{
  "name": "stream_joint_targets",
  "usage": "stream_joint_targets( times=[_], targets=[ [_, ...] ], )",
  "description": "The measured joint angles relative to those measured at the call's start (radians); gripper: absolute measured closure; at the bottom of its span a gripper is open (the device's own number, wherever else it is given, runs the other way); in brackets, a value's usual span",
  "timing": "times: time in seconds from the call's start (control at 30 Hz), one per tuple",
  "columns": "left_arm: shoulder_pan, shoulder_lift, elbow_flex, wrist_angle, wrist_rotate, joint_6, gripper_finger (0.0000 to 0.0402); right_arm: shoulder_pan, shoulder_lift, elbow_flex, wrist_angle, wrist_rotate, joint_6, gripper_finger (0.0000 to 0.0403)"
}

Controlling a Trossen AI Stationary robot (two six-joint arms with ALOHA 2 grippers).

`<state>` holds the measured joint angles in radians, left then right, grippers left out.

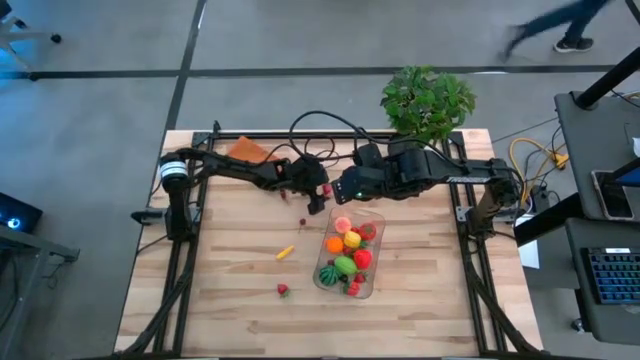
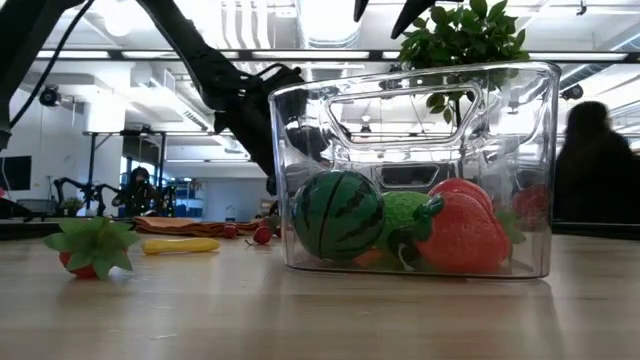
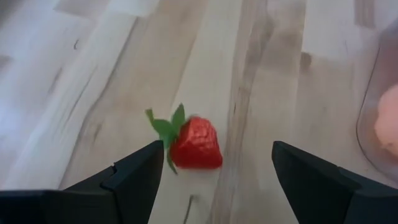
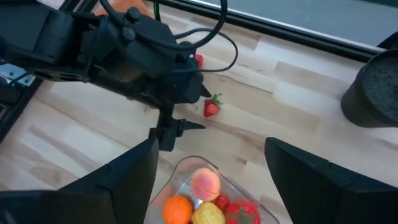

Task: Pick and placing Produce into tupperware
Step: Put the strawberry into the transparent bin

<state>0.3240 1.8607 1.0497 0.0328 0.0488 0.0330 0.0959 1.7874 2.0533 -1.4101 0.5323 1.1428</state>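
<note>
The clear tupperware (image 1: 371,262) stands on the wooden table right of centre and holds several toy fruits. Among them are a watermelon (image 2: 337,215) and a large strawberry (image 2: 465,228). A small red strawberry (image 3: 196,144) with green leaves lies on the table beyond my left gripper's fingers, and it also shows in the right wrist view (image 4: 211,107). My left gripper (image 1: 316,203) is open above the table, just beyond the tub's far end. My right gripper (image 1: 345,192) is open and empty, close beside it and above the tub's far end (image 4: 202,165).
A yellow-orange piece (image 1: 286,252) and a leafy strawberry (image 1: 283,290) lie loose left of the tub. Another small red piece (image 4: 198,60) lies farther off. An orange-brown pad (image 1: 248,150) and a potted plant (image 1: 428,100) stand at the far edge. A person (image 1: 560,25) walks beyond the table.
</note>
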Motion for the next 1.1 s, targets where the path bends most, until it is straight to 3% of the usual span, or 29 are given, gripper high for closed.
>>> stream_joint_targets(
  times=[0.77, 1.1],
  targets=[
    [0.010, 0.086, 0.050, 0.026, -0.015, -0.002, 0.0119, 0.000, 0.000, 0.000, -0.003, 0.019, -0.020, 0.0120],
    [0.010, 0.113, 0.073, -0.003, -0.026, -0.005, 0.0185, 0.000, 0.000, 0.000, -0.040, 0.019, -0.020, 0.0124]
  ],
)
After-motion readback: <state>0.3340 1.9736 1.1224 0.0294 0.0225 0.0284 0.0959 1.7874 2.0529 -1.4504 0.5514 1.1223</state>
